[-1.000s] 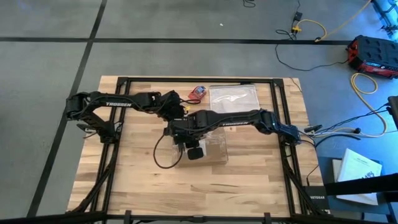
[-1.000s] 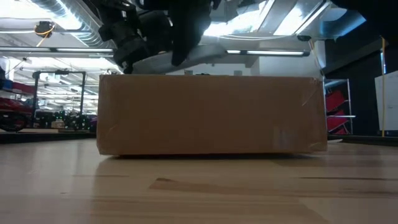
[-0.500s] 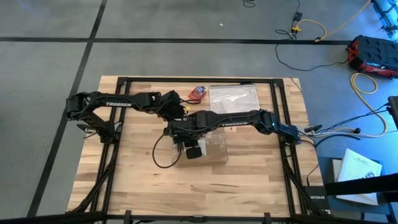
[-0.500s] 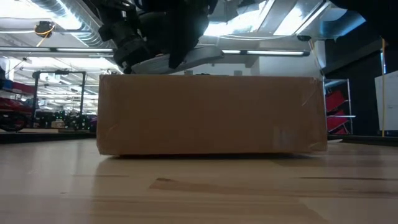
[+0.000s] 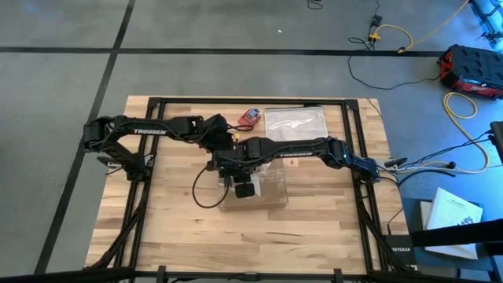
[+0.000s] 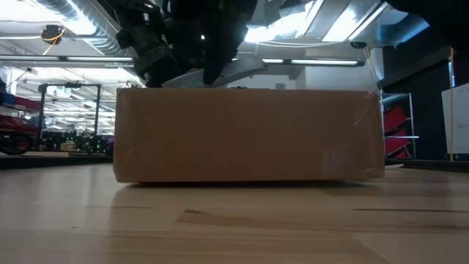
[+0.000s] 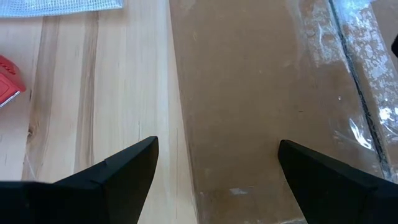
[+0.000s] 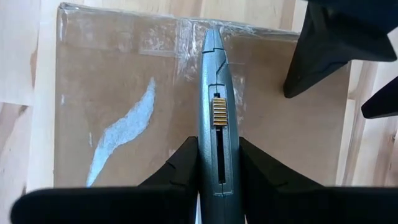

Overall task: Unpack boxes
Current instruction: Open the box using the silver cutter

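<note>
Right wrist view, right gripper (image 8: 214,163) clamped on dark utility knife (image 8: 215,118) over taped box (image 8: 118,106), left gripper (image 7: 214,165) spread wide at box edge.

One camera is looking straight down on the whole table (image 5: 314,228), another is sitting at tabletop height facing the box (image 6: 249,136) close up, and both wrist cameras are looking down at that same box top from just above.

brown box (image 8: 124,118), dark grey-blue cutter (image 8: 214,118), red object (image 7: 7,81)
</note>
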Available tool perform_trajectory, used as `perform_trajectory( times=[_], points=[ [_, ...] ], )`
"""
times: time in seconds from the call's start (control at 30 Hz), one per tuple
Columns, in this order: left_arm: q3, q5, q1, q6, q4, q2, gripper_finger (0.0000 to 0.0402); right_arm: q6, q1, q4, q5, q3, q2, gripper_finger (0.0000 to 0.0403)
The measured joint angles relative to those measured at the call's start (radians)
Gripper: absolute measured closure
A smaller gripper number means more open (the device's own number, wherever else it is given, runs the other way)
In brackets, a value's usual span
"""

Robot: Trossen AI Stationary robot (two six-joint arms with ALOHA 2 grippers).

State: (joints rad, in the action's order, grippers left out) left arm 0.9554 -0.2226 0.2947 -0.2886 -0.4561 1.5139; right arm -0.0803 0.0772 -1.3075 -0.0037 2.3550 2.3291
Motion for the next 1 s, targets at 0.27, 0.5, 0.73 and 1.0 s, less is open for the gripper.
perform_trajectory(
  times=[0.27, 0.5, 0.73, 1.0],
  points=[
    [0.0, 0.0, 0.0, 0.0, 0.0, 0.0, 0.008, 0.001, 0.0, 0.0, -0.014, 0.0, 0.0, 0.0339],
    [0.0, 0.0, 0.0, 0.0, 0.001, 0.0, 0.008, 0.002, -0.009, -0.001, -0.024, 0.0, 0.0, 0.0339],
    [0.0, 0.0, 0.0, 0.001, 0.001, 0.0, 0.008, 0.004, -0.02, -0.003, -0.038, 0.0, 0.0, 0.0339],
    [0.0, 0.0, 0.0, 0.003, 0.001, 0.0, 0.008, 0.004, -0.019, -0.026, -0.06, 0.0, 0.0, 0.0339]
  ],
)
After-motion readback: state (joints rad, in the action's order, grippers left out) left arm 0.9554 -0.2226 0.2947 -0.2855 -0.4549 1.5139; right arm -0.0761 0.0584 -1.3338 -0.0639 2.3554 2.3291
